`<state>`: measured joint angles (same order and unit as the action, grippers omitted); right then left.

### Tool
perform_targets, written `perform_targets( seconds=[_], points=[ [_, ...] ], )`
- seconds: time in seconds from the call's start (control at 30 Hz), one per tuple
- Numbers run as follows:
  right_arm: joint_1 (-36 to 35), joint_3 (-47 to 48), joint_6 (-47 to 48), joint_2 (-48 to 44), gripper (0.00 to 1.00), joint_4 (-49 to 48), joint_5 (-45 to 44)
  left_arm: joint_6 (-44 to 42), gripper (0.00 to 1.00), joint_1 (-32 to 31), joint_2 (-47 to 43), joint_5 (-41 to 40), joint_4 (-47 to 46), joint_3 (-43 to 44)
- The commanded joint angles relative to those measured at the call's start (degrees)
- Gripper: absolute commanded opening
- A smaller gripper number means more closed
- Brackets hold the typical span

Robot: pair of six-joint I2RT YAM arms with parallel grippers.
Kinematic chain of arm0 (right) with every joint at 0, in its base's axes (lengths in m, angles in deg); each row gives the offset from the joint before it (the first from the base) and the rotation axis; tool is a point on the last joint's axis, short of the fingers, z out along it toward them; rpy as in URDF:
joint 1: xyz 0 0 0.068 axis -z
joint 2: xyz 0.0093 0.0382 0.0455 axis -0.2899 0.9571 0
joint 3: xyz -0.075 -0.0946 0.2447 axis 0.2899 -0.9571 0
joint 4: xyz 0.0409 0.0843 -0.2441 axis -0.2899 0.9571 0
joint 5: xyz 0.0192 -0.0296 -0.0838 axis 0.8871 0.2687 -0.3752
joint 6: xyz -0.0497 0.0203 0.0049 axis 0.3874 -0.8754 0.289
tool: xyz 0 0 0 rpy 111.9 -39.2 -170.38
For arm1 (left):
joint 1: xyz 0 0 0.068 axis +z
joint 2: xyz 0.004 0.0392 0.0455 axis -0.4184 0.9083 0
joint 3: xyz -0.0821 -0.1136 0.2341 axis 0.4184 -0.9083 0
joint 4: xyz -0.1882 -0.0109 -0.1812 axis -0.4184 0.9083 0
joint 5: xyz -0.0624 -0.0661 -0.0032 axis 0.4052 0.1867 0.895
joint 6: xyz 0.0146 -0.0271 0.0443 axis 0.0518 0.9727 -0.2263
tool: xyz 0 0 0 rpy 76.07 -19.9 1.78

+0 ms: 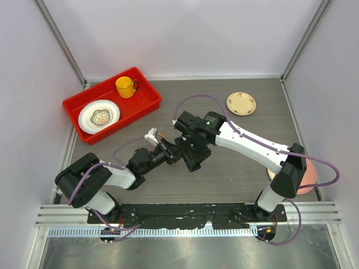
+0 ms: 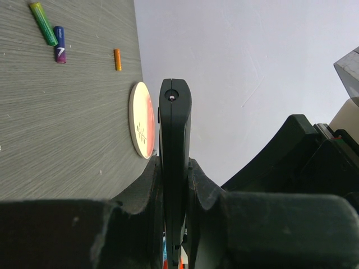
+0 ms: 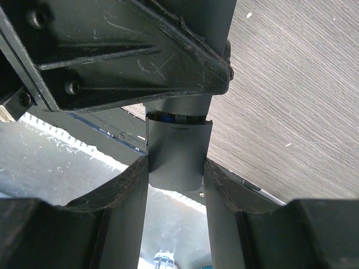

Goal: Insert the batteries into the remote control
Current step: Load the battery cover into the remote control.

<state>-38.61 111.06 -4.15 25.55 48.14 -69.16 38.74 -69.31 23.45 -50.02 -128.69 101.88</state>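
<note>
**Desk editor:** Where is the remote?

**Photographer:** Off the desk. The slim black plastic remote control [image 2: 175,129] stands on edge in the left end effector [image 2: 175,168]. The fingers are squeezed tight on its two flat faces, and its rounded tip pokes out beyond them.

**Desk editor:** And the right arm?

**Photographer:** The right end effector [image 3: 175,168] meets the left one above the middle of the grey wood-grain desk [image 2: 67,140]. Its fingers press on both edges of a dark grey flat panel [image 3: 178,151], which runs up under the left end effector's body. I cannot tell from the wrist view whether that panel is the remote's own end or a separate cover.

**Desk editor:** The batteries?

**Photographer:** Three lie loose on the desk, well apart from the remote. A green-yellow battery [image 2: 44,15] has a purple-blue battery [image 2: 59,45] just beside it, and an orange battery [image 2: 117,59] is near them. A round white-rimmed orange-red plate [image 2: 141,120] lies close by.

**Desk editor:** The rest of the frame?

**Photographer:** At back left, a red plastic tray [image 1: 147,100] carries a yellow mug [image 1: 126,87] and a white plate [image 1: 84,119]. A small beige plate [image 1: 241,103] sits at back right.
</note>
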Motion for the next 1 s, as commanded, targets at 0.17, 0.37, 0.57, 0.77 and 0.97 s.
perform_targets(
  seconds=[0.17,0.37,0.57,0.77,0.97],
  points=[
    [-0.4,0.9,0.1,0.7,0.01,-1.9,1.0,-0.3,0.00,-0.2,0.2,0.1,-5.2,1.1],
    [-0.4,-0.1,-0.3,0.7,0.01,-2.4,1.5,-0.6,0.00,-0.2,0.0,-0.4,-6.1,1.1],
    [-0.4,-1.7,-0.1,0.6,0.01,-3.0,1.2,0.0,0.00,-0.2,0.2,-0.1,-8.3,0.9],
    [-0.3,-2.7,0.0,0.5,0.01,-3.3,0.6,0.8,0.00,-0.2,0.7,0.6,-12.4,0.4],
    [-0.3,-2.2,0.3,0.7,0.01,-3.4,0.9,1.3,0.00,-0.5,0.7,1.3,-14.0,0.1]
  ],
)
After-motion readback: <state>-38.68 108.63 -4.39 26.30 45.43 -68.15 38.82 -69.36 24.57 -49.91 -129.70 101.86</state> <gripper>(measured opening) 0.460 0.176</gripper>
